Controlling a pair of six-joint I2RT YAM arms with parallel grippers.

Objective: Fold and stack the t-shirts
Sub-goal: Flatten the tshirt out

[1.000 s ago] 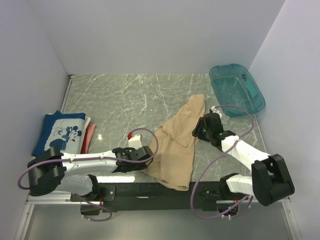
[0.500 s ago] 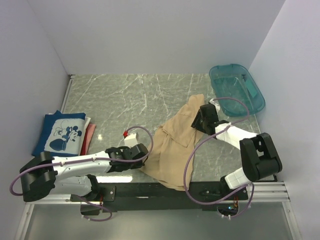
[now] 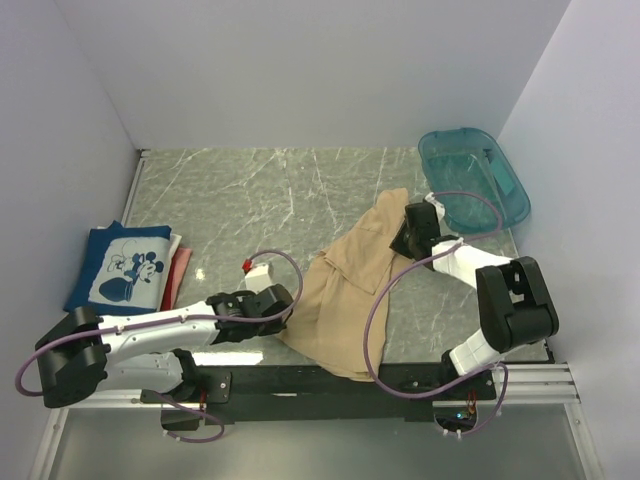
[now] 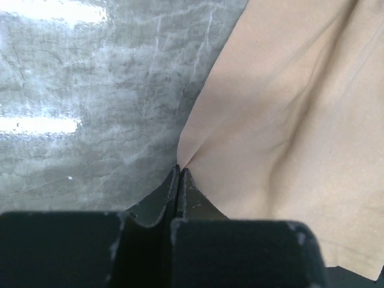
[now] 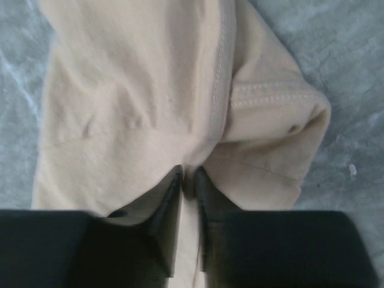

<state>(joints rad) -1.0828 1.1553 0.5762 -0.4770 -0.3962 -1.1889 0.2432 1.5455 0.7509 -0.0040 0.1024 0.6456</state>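
Note:
A tan t-shirt (image 3: 350, 290) lies crumpled on the marble table, stretched from the near middle up to the right. My left gripper (image 3: 284, 303) is shut on its left edge; the cloth (image 4: 288, 108) puckers at the fingertips (image 4: 180, 171). My right gripper (image 3: 400, 240) is closing on the shirt's far end, near a stitched hem (image 5: 264, 96) in the right wrist view. A folded navy t-shirt with a white mouse print (image 3: 125, 265) lies at the far left on top of a red t-shirt (image 3: 178, 275), of which only an edge shows.
A teal plastic tub (image 3: 472, 178) stands at the back right, close behind my right gripper. Grey walls enclose the table on three sides. A black rail (image 3: 300, 380) runs along the near edge.
My left gripper has barely moved. My right arm has moved back toward the tub, its gripper closing on the shirt's far end.

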